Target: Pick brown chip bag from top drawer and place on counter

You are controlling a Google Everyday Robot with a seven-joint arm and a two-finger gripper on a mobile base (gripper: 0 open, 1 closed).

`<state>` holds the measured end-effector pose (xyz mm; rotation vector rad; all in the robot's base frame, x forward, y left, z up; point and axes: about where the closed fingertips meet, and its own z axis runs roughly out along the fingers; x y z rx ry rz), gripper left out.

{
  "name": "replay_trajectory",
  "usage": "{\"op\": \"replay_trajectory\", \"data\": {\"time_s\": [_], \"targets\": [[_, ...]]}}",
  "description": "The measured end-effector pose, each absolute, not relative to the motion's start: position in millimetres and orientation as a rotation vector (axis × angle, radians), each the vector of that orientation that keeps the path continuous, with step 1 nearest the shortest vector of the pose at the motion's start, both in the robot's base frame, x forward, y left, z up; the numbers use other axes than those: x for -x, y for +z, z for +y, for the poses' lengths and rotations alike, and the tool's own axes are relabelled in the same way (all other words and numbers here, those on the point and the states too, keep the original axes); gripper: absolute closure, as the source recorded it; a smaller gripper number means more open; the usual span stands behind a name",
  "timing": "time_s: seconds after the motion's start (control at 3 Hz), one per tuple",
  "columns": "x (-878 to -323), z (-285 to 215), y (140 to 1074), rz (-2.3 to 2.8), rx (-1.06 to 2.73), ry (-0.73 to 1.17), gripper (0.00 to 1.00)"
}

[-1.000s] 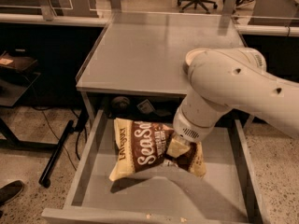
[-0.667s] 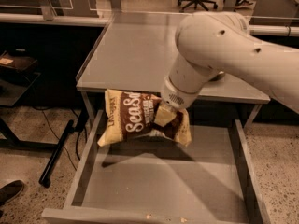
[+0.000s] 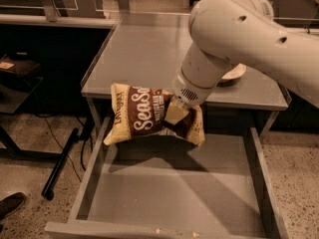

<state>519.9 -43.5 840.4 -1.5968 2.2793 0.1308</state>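
And here we have the chip bag [image 3: 142, 114] up in the air, hanging just in front of the bench's [image 3: 139, 59] front edge and clear of everything beneath it. The tool [image 3: 178, 108] sits at that same front edge, near its middle, closed down tight on the bag's right-hand part. We can see the foil bunched and creased where it is pinched. The bag hangs tilted, its cream left end reaching a bit higher and its brown middle with the white script facing us.

Below the bench front, the drawer [image 3: 174, 193] stands pulled all the way out toward us, and the bag's shadow falls across its flat grey bottom. The bag touches neither the drawer nor the bench top.

The big pale arm [image 3: 239, 34] sweeps in over the bench's right half and bends down to the tool. Tucked behind it, on the bench's right side, we catch a white bowl [image 3: 233, 73], partly hidden by the arm. Left of the bench, a black stand leg [image 3: 60, 163] rests on the speckled floor.
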Motion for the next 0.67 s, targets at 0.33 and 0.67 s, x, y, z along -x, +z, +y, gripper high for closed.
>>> {"op": "replay_trajectory", "data": {"time_s": [0.33, 0.67], "targets": [[-538.9, -48.1, 881.7, 2.252, 1.558, 0.091, 1.0], [-543.6, -48.0, 894.2, 2.238, 1.544, 0.084, 1.0]]}}
